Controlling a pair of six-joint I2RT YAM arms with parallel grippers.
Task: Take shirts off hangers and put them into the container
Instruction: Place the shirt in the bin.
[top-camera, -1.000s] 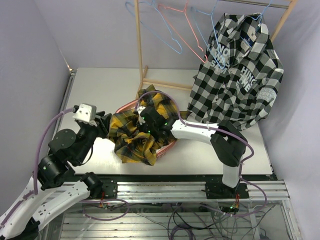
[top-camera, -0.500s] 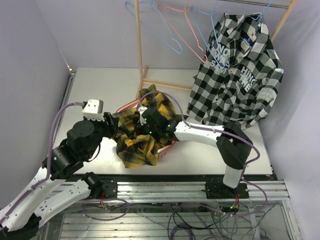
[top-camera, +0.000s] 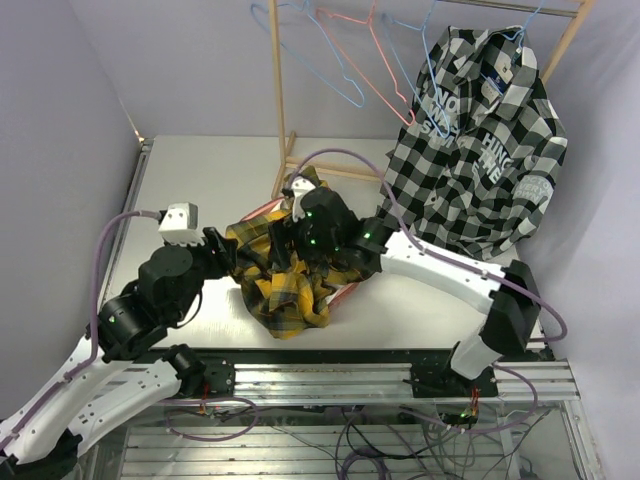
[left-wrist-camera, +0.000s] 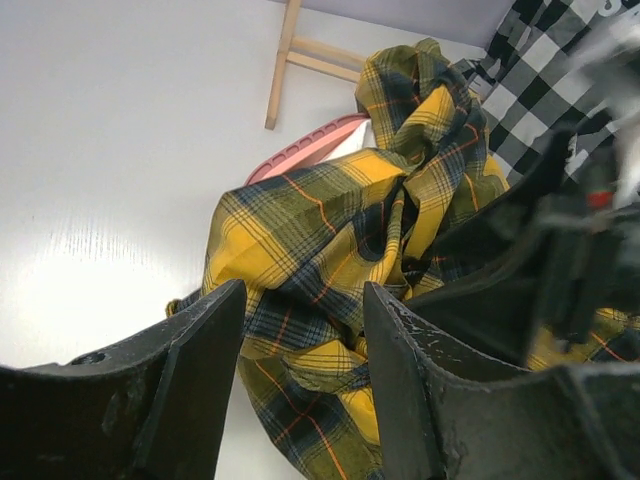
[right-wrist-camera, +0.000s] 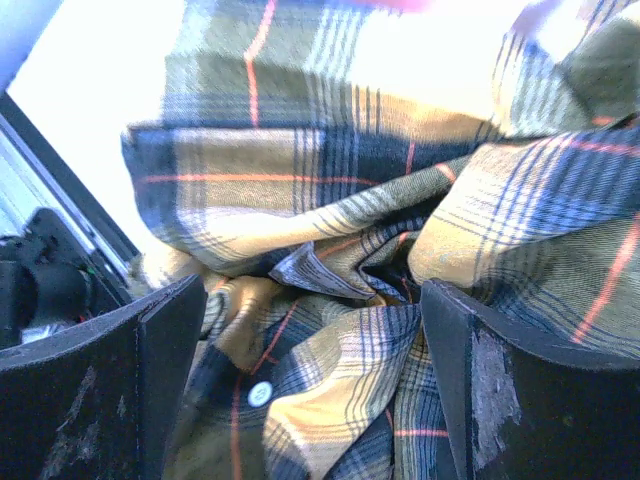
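Observation:
A yellow-and-black plaid shirt (top-camera: 285, 280) lies crumpled over the pink container (top-camera: 256, 211), spilling past its near side onto the table. My left gripper (top-camera: 228, 258) sits at the heap's left edge, open, with plaid cloth (left-wrist-camera: 330, 250) just beyond its fingers (left-wrist-camera: 205, 340). My right gripper (top-camera: 283, 240) hovers over the heap's top, open wide, nothing pinched; folds and a white button (right-wrist-camera: 259, 393) show below it. The container's rim (left-wrist-camera: 300, 150) peeks out behind the cloth. A black-and-white checked shirt (top-camera: 480, 150) hangs on a light blue hanger (top-camera: 515, 38).
A wooden rack (top-camera: 280, 100) stands at the back with bare hangers on it, two light blue (top-camera: 335, 75) (top-camera: 425, 50) and a pink-red one (top-camera: 375, 75). Its foot bar (top-camera: 330, 168) lies just behind the container. Purple walls close in left and right.
My right gripper has let go of the plaid shirt and opened wide, lifting well up. My left gripper has opened wider. The heap has shifted slightly to the right.

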